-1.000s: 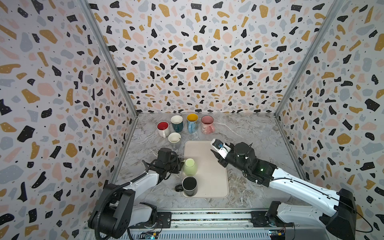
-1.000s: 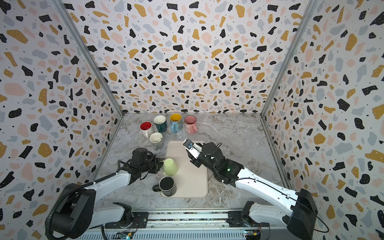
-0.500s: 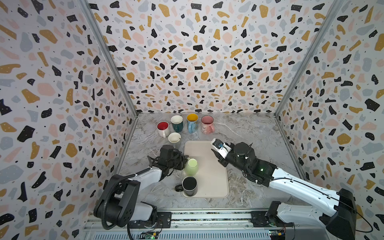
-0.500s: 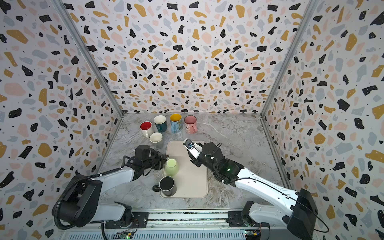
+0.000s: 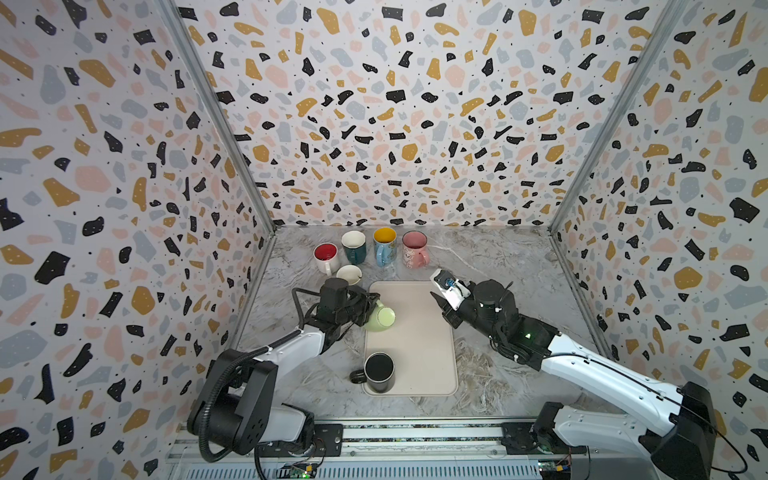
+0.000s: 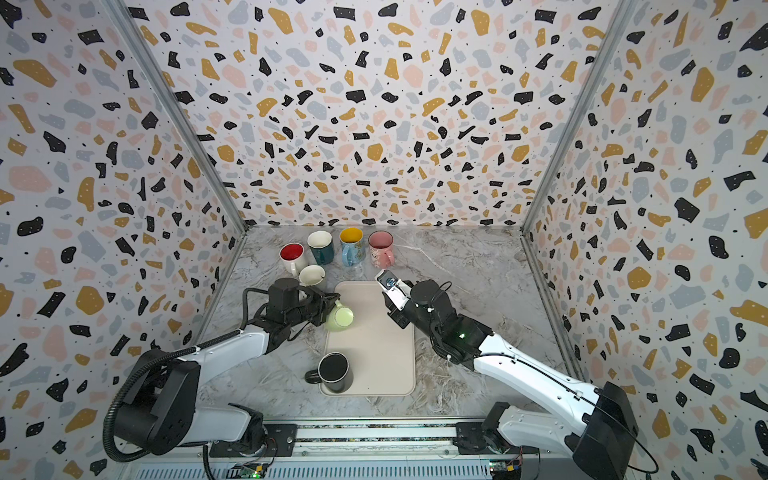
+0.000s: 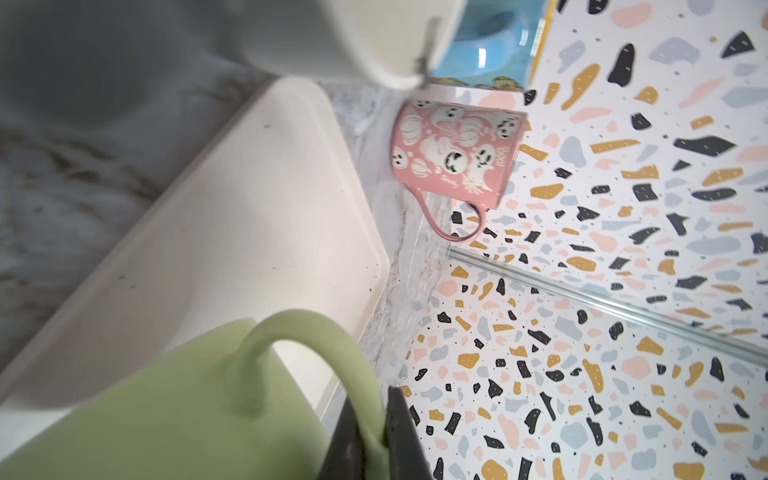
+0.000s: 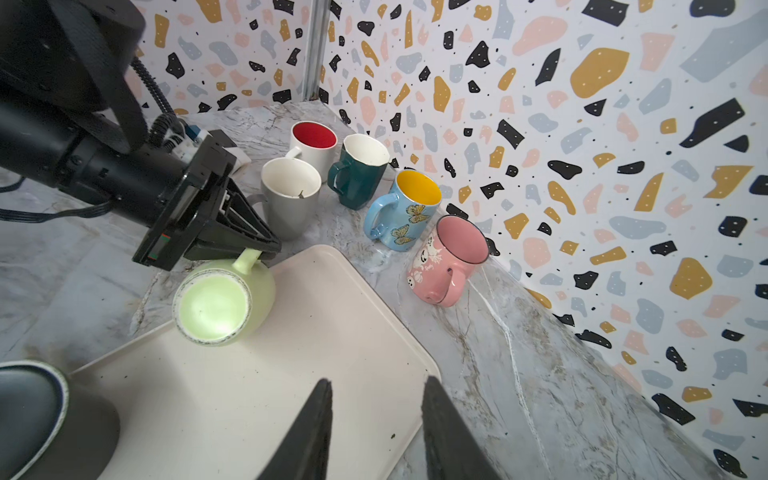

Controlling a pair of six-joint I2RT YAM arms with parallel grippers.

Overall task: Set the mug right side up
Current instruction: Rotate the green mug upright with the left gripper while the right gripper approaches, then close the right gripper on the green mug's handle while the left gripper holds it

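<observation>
Green mug (image 5: 380, 319), tipped at the tray's (image 5: 419, 357) upper-left edge left of frame centre, is pinched only by its handle (image 8: 248, 261) in the left gripper (image 8: 266, 246), so it may swivel or slip when turned; right gripper (image 8: 378, 384) hovers half-open, empty.

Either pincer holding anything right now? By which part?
The left pincer grips the green mug by its handle; the right pincer is open, holding nothing.

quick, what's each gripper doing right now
Left gripper: shut on the green mug, by its handle.
Right gripper: open, holding nothing.
</observation>
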